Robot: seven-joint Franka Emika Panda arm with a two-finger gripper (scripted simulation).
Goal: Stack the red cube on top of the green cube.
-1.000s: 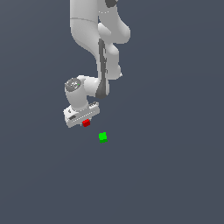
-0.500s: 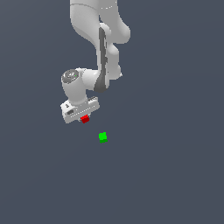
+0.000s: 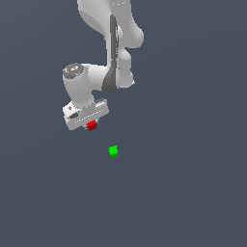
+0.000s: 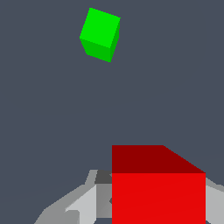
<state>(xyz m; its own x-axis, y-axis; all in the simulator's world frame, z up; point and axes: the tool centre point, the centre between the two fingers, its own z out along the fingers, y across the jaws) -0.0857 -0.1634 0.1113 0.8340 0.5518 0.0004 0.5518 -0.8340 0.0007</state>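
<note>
Step in hand: You are in the carry stage, by my reading; the gripper hangs above the floor with the red cube tucked under it, not yet over the target.
Fingers: The wrist view shows the red cube with grey finger parts at either side of it, so you appear to be closed on it; only a narrow spread, the width of the cube.
Green cube: The green cube sits alone on the dark floor, apart from the red one, toward the exterior view's right and lower in that picture.
Next move: You need to bring the red cube squarely over the green cube, match the faces, then lower until they touch before you let go.
Room: Nothing else stands near the green cube in either view.
Risk: An off-centre drop would likely tip the red cube off so small a top.
</note>
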